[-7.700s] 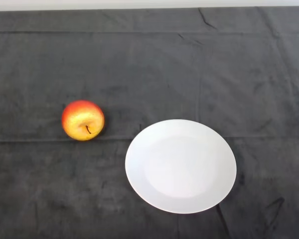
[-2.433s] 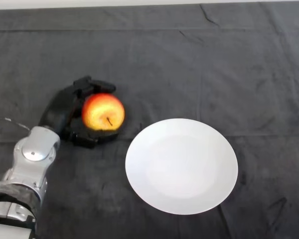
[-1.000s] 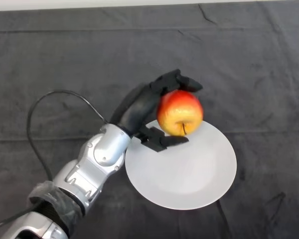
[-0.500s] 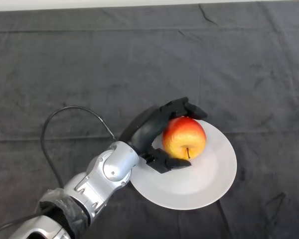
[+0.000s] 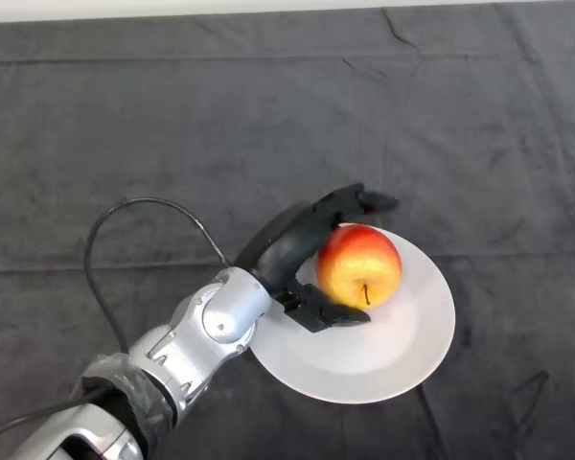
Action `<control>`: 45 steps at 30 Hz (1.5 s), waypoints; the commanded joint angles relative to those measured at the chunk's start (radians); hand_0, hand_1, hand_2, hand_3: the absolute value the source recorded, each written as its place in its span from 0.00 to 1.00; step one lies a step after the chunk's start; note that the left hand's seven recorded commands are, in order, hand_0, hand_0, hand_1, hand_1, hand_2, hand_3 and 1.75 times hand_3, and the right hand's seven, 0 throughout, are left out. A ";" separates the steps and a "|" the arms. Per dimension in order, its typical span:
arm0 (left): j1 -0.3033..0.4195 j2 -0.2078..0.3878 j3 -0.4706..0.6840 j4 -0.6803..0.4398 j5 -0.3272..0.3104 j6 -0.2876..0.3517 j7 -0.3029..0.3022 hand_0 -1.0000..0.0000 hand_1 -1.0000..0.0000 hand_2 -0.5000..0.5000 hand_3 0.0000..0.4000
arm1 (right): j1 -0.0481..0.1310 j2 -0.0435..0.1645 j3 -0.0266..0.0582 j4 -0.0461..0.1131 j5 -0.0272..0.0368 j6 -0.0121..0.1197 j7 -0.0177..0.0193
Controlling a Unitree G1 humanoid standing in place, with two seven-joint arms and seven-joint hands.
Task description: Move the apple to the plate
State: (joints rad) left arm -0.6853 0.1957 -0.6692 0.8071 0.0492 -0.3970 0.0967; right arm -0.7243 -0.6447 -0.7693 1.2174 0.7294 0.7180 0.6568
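Note:
A red and yellow apple (image 5: 359, 265) is over the far part of the white plate (image 5: 402, 355), stem side towards me. My left hand (image 5: 297, 244) reaches in from the lower left and is curled round the apple: fingers over its far side, thumb under its near side. I cannot tell whether the apple rests on the plate or hangs just above it.
The table is covered by a dark cloth (image 5: 268, 115) with a few creases. Its far edge runs along the top of the view.
My hand has carried the apple from the left of the table to over the plate. In the last half second it has barely shifted, a little to the right.

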 commanded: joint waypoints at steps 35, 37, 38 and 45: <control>0.019 0.237 0.228 -0.208 -0.080 0.015 -0.080 1.00 1.00 0.50 0.00 | -0.004 -0.015 -0.0145 -0.015 0.0193 -0.005 -0.0046; 0.028 0.265 0.259 -0.222 -0.092 0.007 -0.092 1.00 1.00 0.50 0.00 | -0.004 -0.015 -0.0144 -0.015 0.0194 -0.005 -0.0047; 0.032 0.279 0.274 -0.228 -0.099 0.003 -0.097 1.00 1.00 0.50 0.00 | -0.004 -0.015 -0.0144 -0.015 0.0194 -0.005 -0.0048; 0.068 0.338 0.371 -0.258 -0.115 -0.021 -0.090 1.00 1.00 0.50 0.00 | -0.003 -0.014 -0.0143 -0.016 0.0195 -0.005 -0.0053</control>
State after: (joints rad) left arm -0.6516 0.4894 -0.3188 0.5865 -0.0567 -0.4062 0.0029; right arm -0.7242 -0.6446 -0.7693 1.2174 0.7295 0.7179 0.6560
